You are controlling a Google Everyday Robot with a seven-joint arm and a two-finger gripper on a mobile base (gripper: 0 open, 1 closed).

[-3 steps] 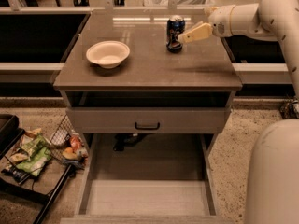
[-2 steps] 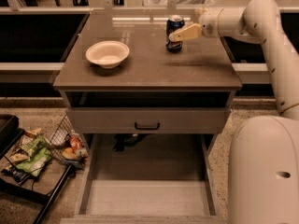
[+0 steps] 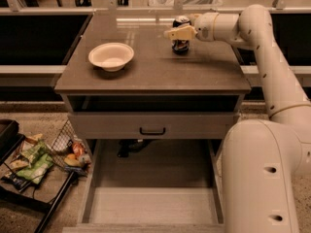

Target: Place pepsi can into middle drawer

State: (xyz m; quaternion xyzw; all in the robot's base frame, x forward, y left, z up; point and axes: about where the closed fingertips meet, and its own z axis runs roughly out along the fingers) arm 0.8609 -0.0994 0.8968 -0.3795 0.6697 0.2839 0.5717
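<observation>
Blue pepsi can [image 3: 181, 46] stands upright on the desk [image 3: 146, 76], just behind the tool [image 3: 177, 33]. Whether the tool clasps it, I cannot tell.

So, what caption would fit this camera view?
Gripper at the pepsi can on the cabinet top, white bowl nearby, middle drawer open below.

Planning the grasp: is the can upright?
Upright: can stands on its base on the tabletop; tool at its upper side.

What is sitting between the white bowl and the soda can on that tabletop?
Nothing: the camera view shows bare tabletop between the bowl and the pepsi can. The gripper is at the can.
</observation>
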